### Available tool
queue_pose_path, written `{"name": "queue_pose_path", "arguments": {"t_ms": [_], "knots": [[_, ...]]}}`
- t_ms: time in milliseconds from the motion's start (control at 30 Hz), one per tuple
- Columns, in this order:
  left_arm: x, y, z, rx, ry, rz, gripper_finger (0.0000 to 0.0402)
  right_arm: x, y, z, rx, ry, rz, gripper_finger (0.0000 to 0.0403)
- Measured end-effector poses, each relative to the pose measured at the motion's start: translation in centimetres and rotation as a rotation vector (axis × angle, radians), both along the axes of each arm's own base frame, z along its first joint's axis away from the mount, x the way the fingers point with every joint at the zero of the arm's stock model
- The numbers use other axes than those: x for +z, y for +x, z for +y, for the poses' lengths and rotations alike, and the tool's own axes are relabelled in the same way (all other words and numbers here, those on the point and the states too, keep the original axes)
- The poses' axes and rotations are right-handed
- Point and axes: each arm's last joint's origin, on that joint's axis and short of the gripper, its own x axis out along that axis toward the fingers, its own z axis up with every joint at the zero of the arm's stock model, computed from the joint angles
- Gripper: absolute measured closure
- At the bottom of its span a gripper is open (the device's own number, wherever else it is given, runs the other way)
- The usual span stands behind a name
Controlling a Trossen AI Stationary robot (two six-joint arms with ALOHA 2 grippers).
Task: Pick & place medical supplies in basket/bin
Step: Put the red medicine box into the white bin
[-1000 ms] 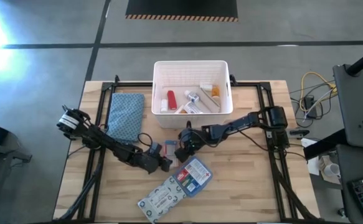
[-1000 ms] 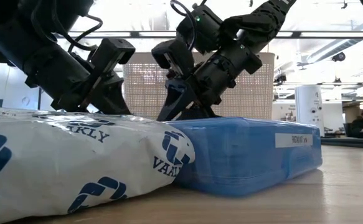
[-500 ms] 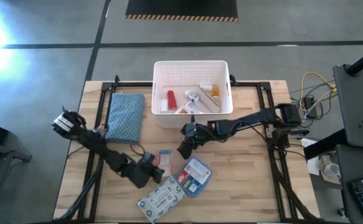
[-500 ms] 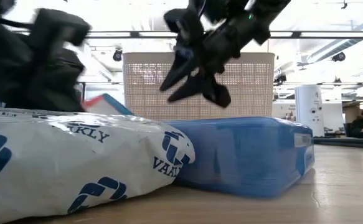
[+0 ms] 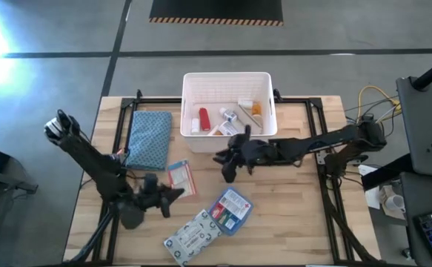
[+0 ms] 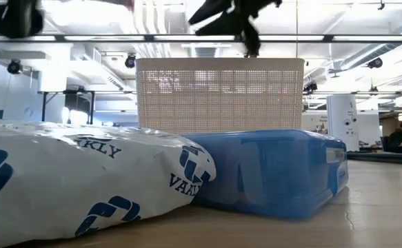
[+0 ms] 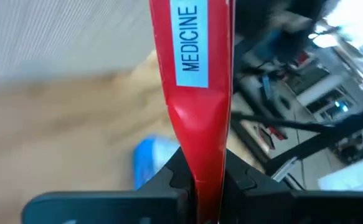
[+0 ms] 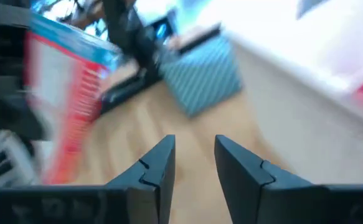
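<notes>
From where I stand the left gripper (image 5: 173, 191) is up off the wooden table (image 5: 290, 222), its fingers clenched on the edge of a flat red-and-white packet (image 5: 180, 178); through the left wrist view that packet (image 7: 197, 81) stands pinched between the two dark fingers, its white label reading MEDICINE; the right gripper (image 5: 226, 165) hangs just in front of the white bin (image 5: 229, 78), fingers drawn nearly together and carrying nothing; in its own wrist view the fingertips (image 8: 162, 158) show a narrow gap with only table beyond; the bin sits at the far middle of the table and holds a red tube (image 5: 204, 117), a white pill bottle (image 5: 194, 126) and several other small supplies I cannot tell apart; on the near part of the table lie a blue-red packet (image 5: 231, 210) and, touching it, a grey-white patterned flat pack (image 5: 192, 236); a blue-grey folded cloth (image 5: 149, 138) lies just left of the bin; in the low view the flat pack (image 6: 83, 179) and blue packet (image 6: 269, 169) fill the foreground with the bin's slotted wall (image 6: 218, 96) behind.
</notes>
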Motion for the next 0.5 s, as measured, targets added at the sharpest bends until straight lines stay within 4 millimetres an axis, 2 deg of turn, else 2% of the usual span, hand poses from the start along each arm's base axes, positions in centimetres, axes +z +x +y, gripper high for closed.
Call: {"name": "queue_pose_path", "arguments": {"t_ms": [133,233,367,500], "knots": [[5.3,-0.3,1.5,0.001,0.199,-0.028,0.0387,2.1,-1.4,0.5,-0.113,-0.096,-0.064,0.0297],[8.2,-0.3,3.3,0.03,0.289,-0.027,0.0387,3.2,-2.1,0.5,-0.148,-0.109,-0.098,0.0294],[10.6,0.2,6.0,0.059,0.381,-0.004,0.0386,4.0,-2.7,0.4,-0.15,-0.103,-0.121,0.0289],[11.8,1.2,9.5,0.096,0.447,0.091,0.0374,4.3,-3.0,0.6,-0.144,-0.101,-0.127,0.0284]]}}
